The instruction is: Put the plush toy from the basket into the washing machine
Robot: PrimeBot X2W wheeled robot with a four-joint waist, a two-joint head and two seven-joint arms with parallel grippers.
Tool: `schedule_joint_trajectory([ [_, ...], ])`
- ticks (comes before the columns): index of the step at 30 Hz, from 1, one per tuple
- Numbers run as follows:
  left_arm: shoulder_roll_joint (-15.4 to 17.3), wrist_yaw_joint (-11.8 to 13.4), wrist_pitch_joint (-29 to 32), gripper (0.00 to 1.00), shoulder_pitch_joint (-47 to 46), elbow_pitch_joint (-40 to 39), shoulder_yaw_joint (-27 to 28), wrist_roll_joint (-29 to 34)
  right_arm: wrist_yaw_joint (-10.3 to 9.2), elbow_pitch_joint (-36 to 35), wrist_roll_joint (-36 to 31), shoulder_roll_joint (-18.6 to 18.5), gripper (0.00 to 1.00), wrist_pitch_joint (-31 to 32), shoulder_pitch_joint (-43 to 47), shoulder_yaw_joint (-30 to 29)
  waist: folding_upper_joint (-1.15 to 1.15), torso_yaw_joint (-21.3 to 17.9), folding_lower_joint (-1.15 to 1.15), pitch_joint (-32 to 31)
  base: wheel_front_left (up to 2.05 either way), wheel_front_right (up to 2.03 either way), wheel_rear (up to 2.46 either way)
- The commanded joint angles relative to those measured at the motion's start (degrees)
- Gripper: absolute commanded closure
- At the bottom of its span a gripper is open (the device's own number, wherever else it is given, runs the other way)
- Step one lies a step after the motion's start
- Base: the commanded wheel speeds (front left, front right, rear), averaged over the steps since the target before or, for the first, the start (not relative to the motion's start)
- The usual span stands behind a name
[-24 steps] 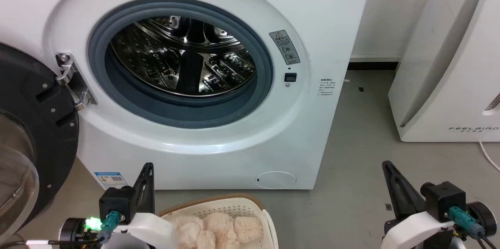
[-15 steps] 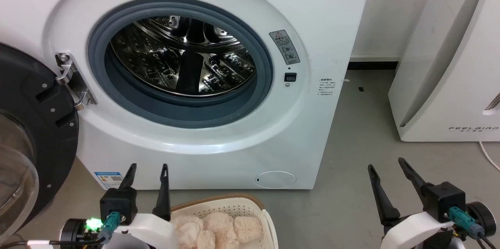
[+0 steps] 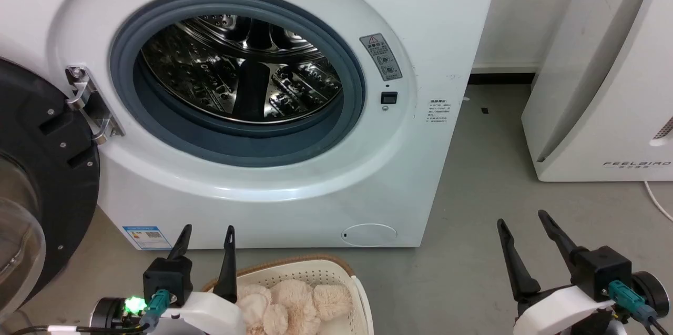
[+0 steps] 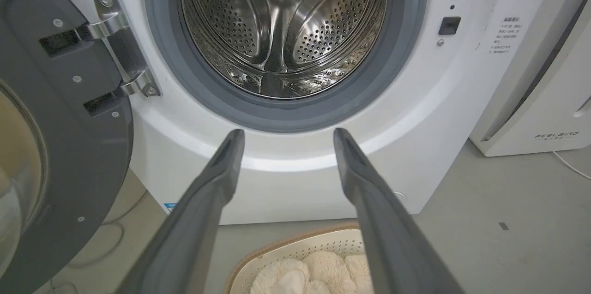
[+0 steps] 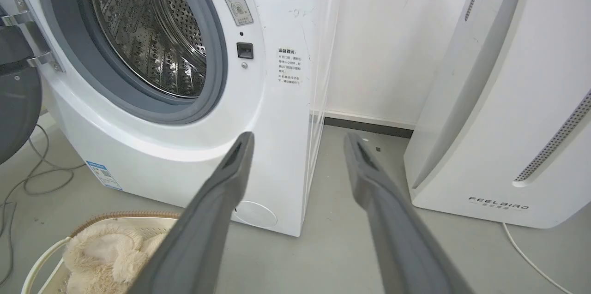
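We see the plush toy [image 3: 294,301] lying in the basket [image 3: 315,262], which stands on the floor [image 3: 473,193] just in front of the washing machine [image 3: 420,35] (its black door [image 3: 47,166] swung wide to the left). Our left gripper [image 3: 208,230] hovers by the basket's left rim and our right gripper [image 3: 520,218] hangs above the floor well to the right. Both have their jaws spread apart and hold nothing.

The washing machine [image 3: 436,35] has a smooth, glossy white shell; its drum [image 3: 247,77] is polished perforated steel — mirror-bright — inside a matt grey rubber door ring [image 3: 123,106]. The hinge [image 3: 87,103] is shiny metal, the door [image 3: 52,166] matt black plastic. The plush toy [image 3: 294,298] is shaggy cream cloth in the basket [image 3: 315,272] of perforated matt plastic with a woven-look brown rim. The floor [image 3: 473,193] is dull grey, smooth.
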Motion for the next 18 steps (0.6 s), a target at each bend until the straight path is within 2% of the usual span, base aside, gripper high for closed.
schedule_joint_trajectory([
  [1,0.0,0.1,-0.7,0.00,-0.1,0.6,-0.3,-0.5,-0.01,0.2,0.5,0.0,0.00,-0.5,0.0,-0.1,0.00,-0.1,0.00,0.3,0.00,0.00,0.00],
  [18,0.5,-0.4,-2.3,0.00,-3.8,8.6,-2.0,-1.5,-0.02,-0.3,0.2,0.0,0.00,-2.6,-1.1,0.4,0.00,-1.2,0.00,4.9,0.00,0.00,0.00],
])
